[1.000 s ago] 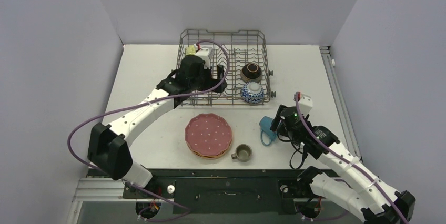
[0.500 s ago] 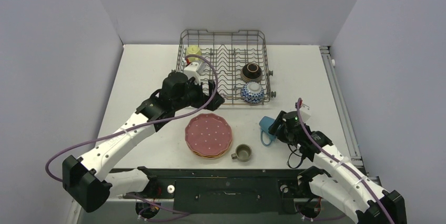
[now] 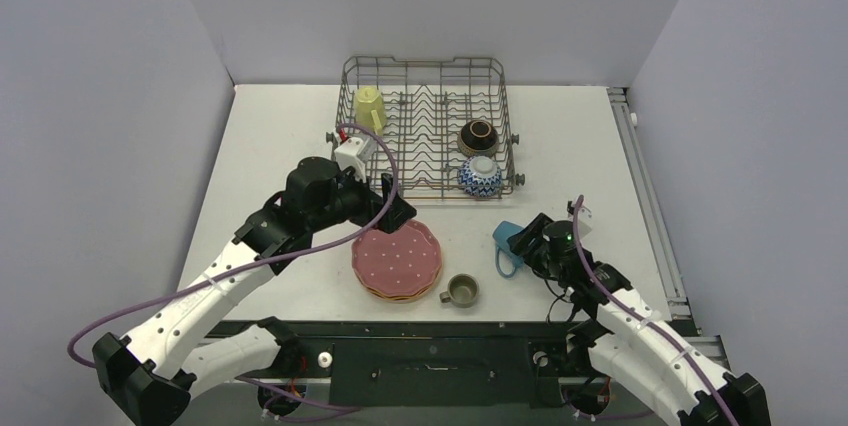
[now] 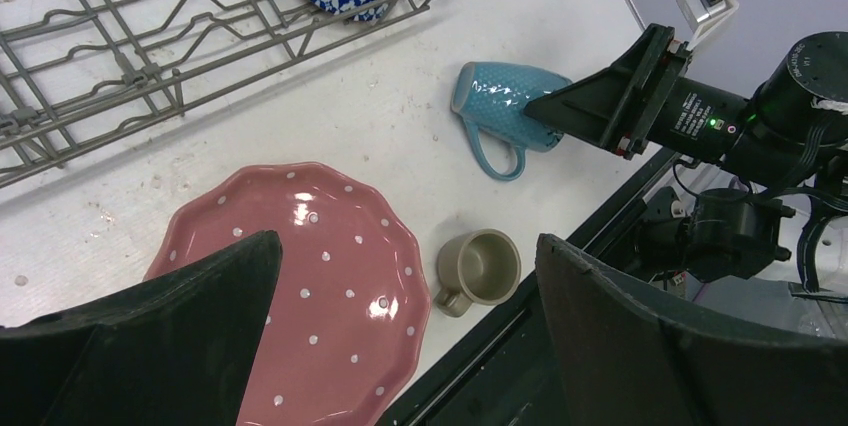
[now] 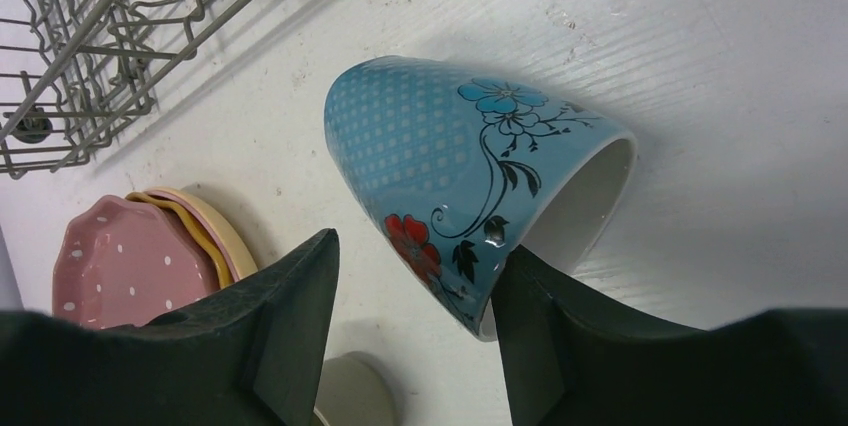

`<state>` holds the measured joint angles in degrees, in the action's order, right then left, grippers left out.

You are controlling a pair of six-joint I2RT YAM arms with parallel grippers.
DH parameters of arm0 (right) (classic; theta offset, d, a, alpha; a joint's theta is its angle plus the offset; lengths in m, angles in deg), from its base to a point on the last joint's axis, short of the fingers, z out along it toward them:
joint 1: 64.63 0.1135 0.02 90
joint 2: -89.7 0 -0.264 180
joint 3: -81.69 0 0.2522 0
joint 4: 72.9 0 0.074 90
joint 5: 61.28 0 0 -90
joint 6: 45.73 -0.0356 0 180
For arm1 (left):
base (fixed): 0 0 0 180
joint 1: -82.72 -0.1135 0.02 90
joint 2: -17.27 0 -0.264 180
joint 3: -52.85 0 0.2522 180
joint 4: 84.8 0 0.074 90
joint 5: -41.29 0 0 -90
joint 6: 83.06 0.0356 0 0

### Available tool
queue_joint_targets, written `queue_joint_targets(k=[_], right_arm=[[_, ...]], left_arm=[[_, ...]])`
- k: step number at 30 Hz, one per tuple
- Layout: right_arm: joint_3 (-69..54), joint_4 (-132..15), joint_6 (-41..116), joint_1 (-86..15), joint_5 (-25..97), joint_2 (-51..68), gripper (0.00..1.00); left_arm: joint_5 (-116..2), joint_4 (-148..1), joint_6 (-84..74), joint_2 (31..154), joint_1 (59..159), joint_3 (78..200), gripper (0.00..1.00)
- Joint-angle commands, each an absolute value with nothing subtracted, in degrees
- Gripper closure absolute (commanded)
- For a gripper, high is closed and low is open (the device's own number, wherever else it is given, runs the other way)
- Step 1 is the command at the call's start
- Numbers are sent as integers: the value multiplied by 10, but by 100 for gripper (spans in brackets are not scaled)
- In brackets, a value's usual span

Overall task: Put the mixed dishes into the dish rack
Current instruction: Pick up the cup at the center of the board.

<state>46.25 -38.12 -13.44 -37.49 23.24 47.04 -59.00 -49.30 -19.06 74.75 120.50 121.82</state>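
While the yellow mug (image 3: pixel 369 106) and two bowls (image 3: pixel 480 176) sit in the dish rack (image 3: pixel 424 60), the plates (image 3: pixel 397 256) and olive mug (image 3: pixel 461 290) wait on the table (image 3: pixel 280 146). The left end effector (image 3: pixel 398 212) is spread; the right end effector (image 5: pixel 415 266) straddles the blue mug (image 5: pixel 450 166), grip unclear.

Surface: white rectangular tabletop (image 3: pixel 270 136).
Far middle: grey metal wire dish rack (image 3: pixel 420 59).
Near middle: stack of scalloped plates (image 3: pixel 397 254), pink dotted one on top.
Right of stack: blue floral mug (image 3: pixel 508 238), on its side.
Near edge: small grey-olive mug (image 3: pixel 461 290), upright.
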Motion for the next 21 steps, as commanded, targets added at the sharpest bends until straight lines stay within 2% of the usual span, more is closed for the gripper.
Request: queue_joint_targets(k=[1,7,16,18,21], right_arm=[[489,-445,-160,-382,229,492,48],[522,-479,-175,-383,224,516,55],[545,-519,-181,-383,221,523,72],[548,-529,-179,-384,220,522,77],[548,-535,-175,-384,220,518,91]], left_arm=[[-611,-495,-188,729,1207,1207,4],[-618,-499,-190,721,1207,1195,4],[-622,-501,-193,715,1208,1189,4],[-622,-500,-195,712,1208,1187,4],[-632,-508,-201,707,1208,1180,4]])
